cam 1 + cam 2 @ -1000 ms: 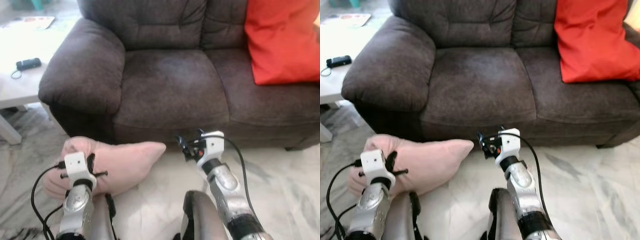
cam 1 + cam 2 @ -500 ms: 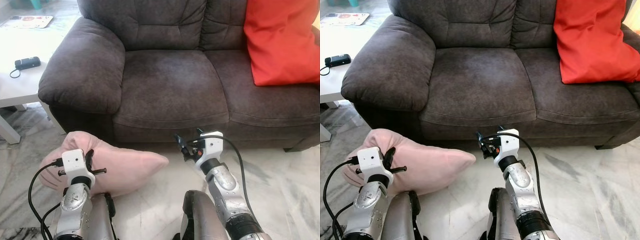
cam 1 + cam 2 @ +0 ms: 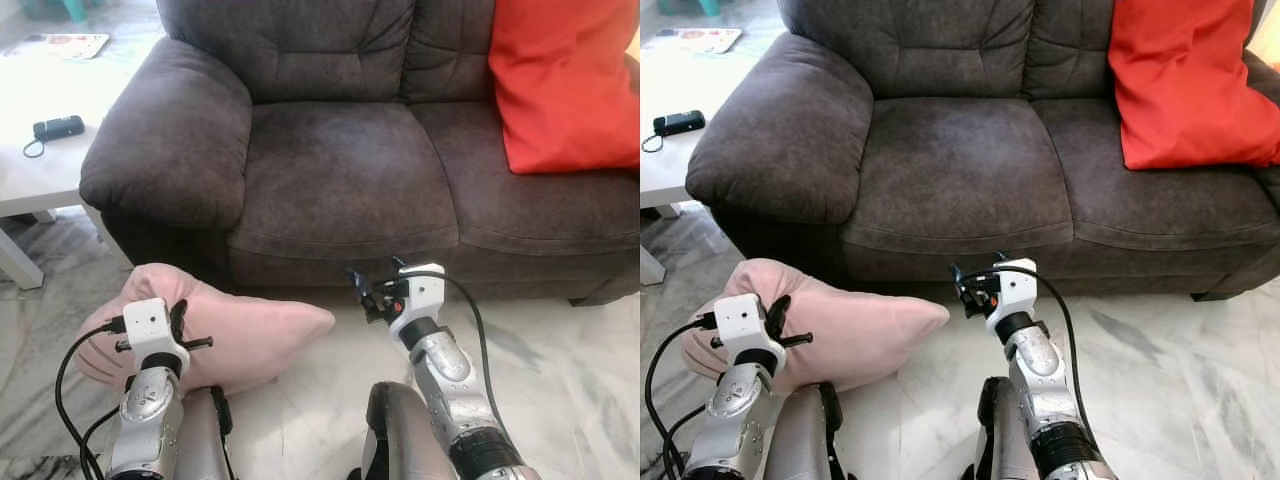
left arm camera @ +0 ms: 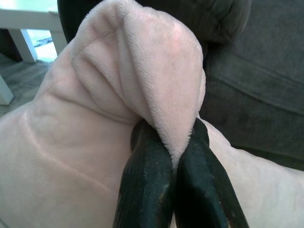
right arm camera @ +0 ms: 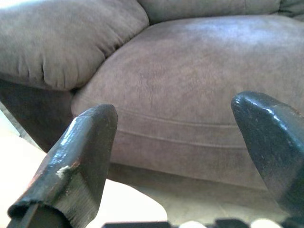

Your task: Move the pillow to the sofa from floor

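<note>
A soft pink pillow [image 3: 250, 335] hangs from my left gripper above the marble floor in front of the dark brown sofa [image 3: 340, 170], below its left armrest. My left gripper [image 4: 173, 156] is shut on a pinched fold of the pillow's upper left corner, and that corner [image 3: 150, 285] stands raised. My right gripper [image 5: 185, 156] is open, held low before the sofa's front edge near the pillow's right tip, with nothing between its fingers [image 5: 78, 156].
A red cushion [image 3: 565, 80] leans on the sofa's right seat. A white low table [image 3: 45, 150] with a black device [image 3: 57, 127] stands at the left. The sofa's left seat is bare. Marble floor [image 3: 570, 370] spreads to the right.
The pillow's gripped corner has lifted a little and the pillow's shape has shifted. The view has moved slightly. The right gripper stays open in about the same place.
</note>
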Robot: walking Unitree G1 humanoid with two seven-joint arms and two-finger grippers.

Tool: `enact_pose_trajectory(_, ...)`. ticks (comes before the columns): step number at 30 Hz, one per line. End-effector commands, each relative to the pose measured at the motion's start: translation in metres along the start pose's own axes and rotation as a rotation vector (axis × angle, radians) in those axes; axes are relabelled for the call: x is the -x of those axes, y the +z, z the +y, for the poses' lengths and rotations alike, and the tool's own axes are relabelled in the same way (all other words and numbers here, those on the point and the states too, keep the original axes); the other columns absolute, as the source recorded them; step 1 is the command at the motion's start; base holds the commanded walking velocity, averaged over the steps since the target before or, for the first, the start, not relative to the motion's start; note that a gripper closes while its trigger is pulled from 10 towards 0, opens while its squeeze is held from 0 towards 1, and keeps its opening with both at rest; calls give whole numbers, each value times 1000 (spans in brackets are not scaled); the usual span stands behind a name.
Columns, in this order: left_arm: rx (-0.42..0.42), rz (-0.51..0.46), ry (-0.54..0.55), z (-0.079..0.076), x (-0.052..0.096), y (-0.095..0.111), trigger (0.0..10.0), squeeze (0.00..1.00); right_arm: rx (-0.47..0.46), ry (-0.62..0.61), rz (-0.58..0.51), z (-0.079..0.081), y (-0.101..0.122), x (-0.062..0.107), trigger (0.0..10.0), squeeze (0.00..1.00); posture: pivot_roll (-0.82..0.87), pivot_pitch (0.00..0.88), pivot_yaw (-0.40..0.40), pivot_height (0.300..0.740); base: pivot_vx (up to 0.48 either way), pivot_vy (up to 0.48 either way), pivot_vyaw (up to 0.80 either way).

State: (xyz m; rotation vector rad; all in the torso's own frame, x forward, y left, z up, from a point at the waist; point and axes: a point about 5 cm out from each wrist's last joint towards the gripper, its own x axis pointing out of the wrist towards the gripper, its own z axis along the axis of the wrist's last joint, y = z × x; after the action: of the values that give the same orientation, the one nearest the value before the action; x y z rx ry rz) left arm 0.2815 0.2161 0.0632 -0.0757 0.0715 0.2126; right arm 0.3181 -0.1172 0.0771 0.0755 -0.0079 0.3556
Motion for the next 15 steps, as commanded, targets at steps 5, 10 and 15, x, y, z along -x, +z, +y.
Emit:
enact_pose_trajectory(5,-11,-101,-14,-1,-5,23,10000,0,3,-10,1,-2,0,0,10000,0,80,79,-40,606,0,0,0)
enact_pose_trajectory(10,-10,-100,-15,-1,-4,22,10000,0,2,-9,1,-2,0,0,10000,0,80,82,-41,626,0,0,0)
enact_pose_trajectory(15,-11,-99,-15,-1,-4,23,10000,0,0,-4,2,0,-1,0,10000,0,82,87,-41,661,0,0,0)
